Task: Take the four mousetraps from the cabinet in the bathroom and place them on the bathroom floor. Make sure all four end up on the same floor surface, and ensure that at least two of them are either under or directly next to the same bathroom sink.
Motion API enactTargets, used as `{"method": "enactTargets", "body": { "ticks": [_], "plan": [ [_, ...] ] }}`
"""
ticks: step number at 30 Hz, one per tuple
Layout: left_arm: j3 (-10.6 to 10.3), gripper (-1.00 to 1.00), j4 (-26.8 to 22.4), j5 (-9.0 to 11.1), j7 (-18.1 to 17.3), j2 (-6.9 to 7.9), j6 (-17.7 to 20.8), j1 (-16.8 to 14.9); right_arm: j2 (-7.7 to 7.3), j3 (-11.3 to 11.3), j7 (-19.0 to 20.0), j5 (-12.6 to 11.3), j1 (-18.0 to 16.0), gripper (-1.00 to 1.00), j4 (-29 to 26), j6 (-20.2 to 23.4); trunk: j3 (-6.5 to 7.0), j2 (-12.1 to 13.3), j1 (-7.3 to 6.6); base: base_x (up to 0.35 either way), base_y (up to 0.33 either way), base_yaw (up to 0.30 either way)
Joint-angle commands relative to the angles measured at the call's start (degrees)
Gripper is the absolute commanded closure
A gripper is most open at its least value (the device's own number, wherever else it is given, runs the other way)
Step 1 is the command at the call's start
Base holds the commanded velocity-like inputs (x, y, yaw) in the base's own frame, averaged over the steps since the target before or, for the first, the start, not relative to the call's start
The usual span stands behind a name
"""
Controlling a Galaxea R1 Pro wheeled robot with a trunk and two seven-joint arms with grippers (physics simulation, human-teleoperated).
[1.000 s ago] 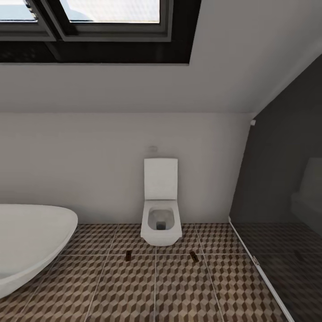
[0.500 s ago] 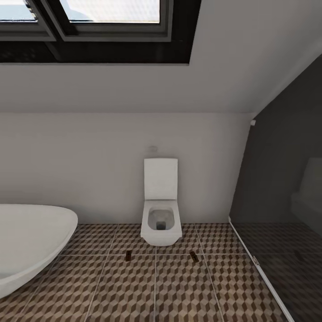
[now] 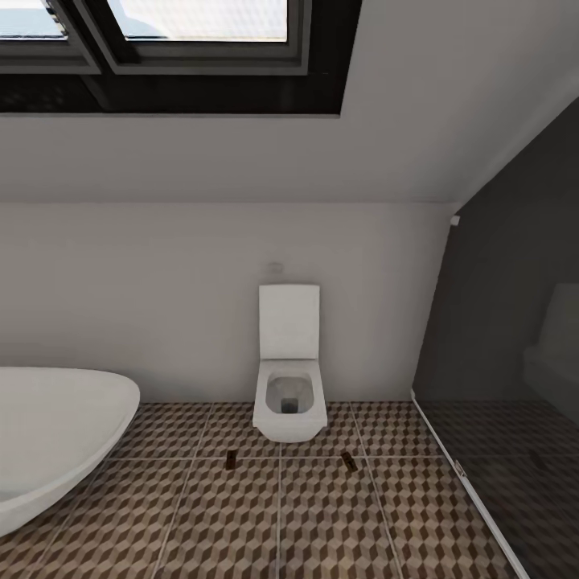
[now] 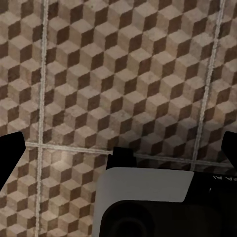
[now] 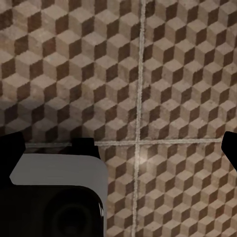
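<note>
- The left hand [image 4: 118, 148], seen in its own wrist view, is spread open: one dark fingertip [image 4: 11, 158] sits at one edge of the picture and the other at the opposite edge, with nothing between them, above the bathroom floor [image 4: 123, 74].
- The right hand [image 5: 118, 148] is likewise open in its wrist view, its dark fingertips [image 5: 10, 145] set wide apart at the two edges, empty, with cube-patterned tile and pale grout lines beyond.
- Each wrist view also shows part of the robot's grey and black base down by the floor.
- In the head view, two mousetraps lie flat on the bathroom floor [image 3: 322, 523]: one [image 3: 232, 460] in front of the toilet's left side, the other [image 3: 349, 461] in front of its right side, well apart from each other.
- Both are small and dark at this range; their wire parts cannot be made out.
- The white square toilet [image 3: 289, 402] hangs on the back wall with its lid raised, between the two traps and just behind them.
- A white bathtub [image 3: 56, 434] curves in from the left.
- A dark glass shower panel [image 3: 507, 362] stands at the right.
- A black-framed skylight [image 3: 177, 48] is set in the sloping ceiling above.
</note>
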Motion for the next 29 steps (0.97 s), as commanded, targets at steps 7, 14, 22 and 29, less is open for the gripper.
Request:
{"method": "enactTargets", "body": {
  "ticks": [7, 14, 22, 29],
  "plan": [
    [-0.4, -1.00, 0.0, 0.6, -0.1, 0.01, 0.2, 0.0, -0.03, -0.5, -0.3, 0.5, -0.1, -1.00, 0.2, -0.3, -0.06, 0.0, 0.00, 0.000, 0.000, 0.000],
    [-0.4, -1.00, 0.0, 0.6, -0.1, 0.01, 0.2, 0.0, -0.03, -0.5, -0.3, 0.5, -0.1, -1.00, 0.2, -0.3, -0.06, 0.0, 0.00, 0.000, 0.000, 0.000],
    [-0.4, -1.00, 0.0, 0.6, -0.1, 0.01, 0.2, 0.0, -0.03, -0.5, -0.3, 0.5, -0.1, -1.00, 0.2, -0.3, -0.06, 0.0, 0.00, 0.000, 0.000, 0.000],
    [-0.4, -1.00, 0.0, 0.6, -0.1, 0.01, 0.2, 0.0, -0.03, -0.5, -0.3, 0.5, -0.1, -1.00, 0.2, -0.3, -0.06, 0.0, 0.00, 0.000, 0.000, 0.000]
  ]
}}
